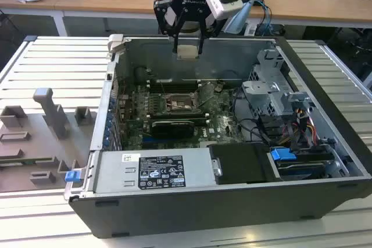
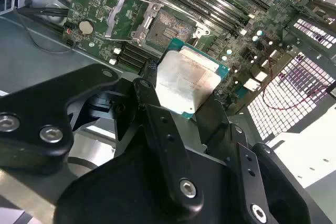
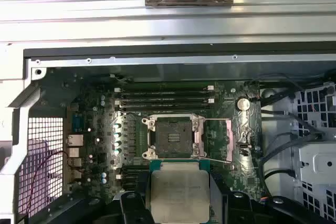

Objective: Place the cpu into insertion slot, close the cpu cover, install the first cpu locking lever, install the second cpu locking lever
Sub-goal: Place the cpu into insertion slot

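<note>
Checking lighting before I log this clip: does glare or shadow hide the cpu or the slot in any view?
Second wrist view: glare whitens part of the cpu in the claw, outline readable. First wrist view: slot evenly lit, bright streaks on the ribbed table. Exterior view: slot dim inside the case, but discernible.

Exterior view: off-arm, high, angled down into the open case (image 1: 174,216). First wrist view faces straight down on the board (image 3: 94,124); second wrist view sits closer, tilted, both sharing the insertion slot (image 3: 172,137)
</note>
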You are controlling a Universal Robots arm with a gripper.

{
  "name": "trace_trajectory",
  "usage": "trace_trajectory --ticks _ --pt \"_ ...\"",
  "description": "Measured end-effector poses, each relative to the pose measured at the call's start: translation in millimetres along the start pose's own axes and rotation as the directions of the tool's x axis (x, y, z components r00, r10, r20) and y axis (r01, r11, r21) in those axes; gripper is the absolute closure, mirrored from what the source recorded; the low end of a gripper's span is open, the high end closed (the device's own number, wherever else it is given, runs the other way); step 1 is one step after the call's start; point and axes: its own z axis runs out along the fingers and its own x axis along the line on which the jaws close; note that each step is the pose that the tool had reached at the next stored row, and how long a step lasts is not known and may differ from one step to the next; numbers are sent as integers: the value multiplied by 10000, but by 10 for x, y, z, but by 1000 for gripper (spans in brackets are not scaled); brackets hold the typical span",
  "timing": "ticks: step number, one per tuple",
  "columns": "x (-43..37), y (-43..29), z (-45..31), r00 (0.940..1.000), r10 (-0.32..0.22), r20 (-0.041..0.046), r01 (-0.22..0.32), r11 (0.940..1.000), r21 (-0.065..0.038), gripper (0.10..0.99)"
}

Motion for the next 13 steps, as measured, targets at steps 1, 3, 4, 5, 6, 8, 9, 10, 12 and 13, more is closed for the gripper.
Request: trace_trajectory --ticks 1,3,4,5,6,8,9,10,12,13 --pt "-1 0 0 10000 50 5 -50 10000 -1 549" --pt "0 0 0 9999 157 14 -157 9999 -3 549" --pt "0 0 0 9998 182 16 -182 9998 -3 549" --pt "0 0 0 9998 214 19 -214 9998 -5 549" --pt "0 0 0 9997 236 21 -236 9997 -5 549" --pt "0 0 0 9996 284 26 -284 9996 -6 549" --pt "0 0 1 9995 312 28 -312 9995 -7 549" --pt "0 0 0 9994 337 30 -337 9994 -7 549" --pt "0 0 1 9992 396 36 -396 9992 -8 549" --pt "0 0 0 9991 425 38 -425 9991 -8 549"
